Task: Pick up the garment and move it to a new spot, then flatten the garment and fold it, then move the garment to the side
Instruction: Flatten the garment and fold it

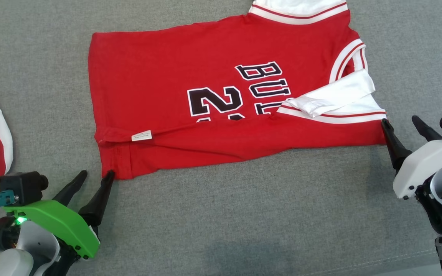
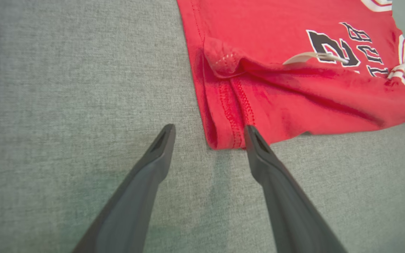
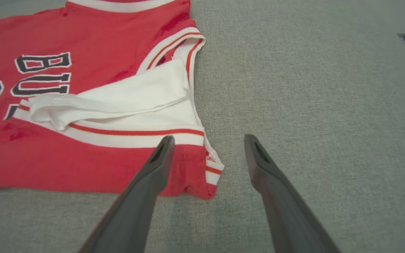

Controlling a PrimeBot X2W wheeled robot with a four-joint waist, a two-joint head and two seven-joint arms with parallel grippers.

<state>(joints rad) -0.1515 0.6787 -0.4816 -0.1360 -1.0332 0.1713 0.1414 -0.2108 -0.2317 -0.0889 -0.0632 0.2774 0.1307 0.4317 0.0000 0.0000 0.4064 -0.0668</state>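
Centrally one red jersey (image 1: pixel 159 88), two released claws: left claw (image 1: pixel 97 174), right claw (image 1: pixel 399 119)

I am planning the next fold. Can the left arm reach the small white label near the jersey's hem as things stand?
Probably yes. The left tool stands open at the near corner of the jersey, and the label lies uncovered just beyond it, with only flat cloth between.

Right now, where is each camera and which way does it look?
Head view: on the head, looking down at the red jersey on grey cloth; left tool and right tool show, both open.
Left wrist view: on the left wrist, looking along its fingers at the hem corner.
Right wrist view: on the right wrist, along its fingers at the armhole corner.
All share the jersey's lettering.
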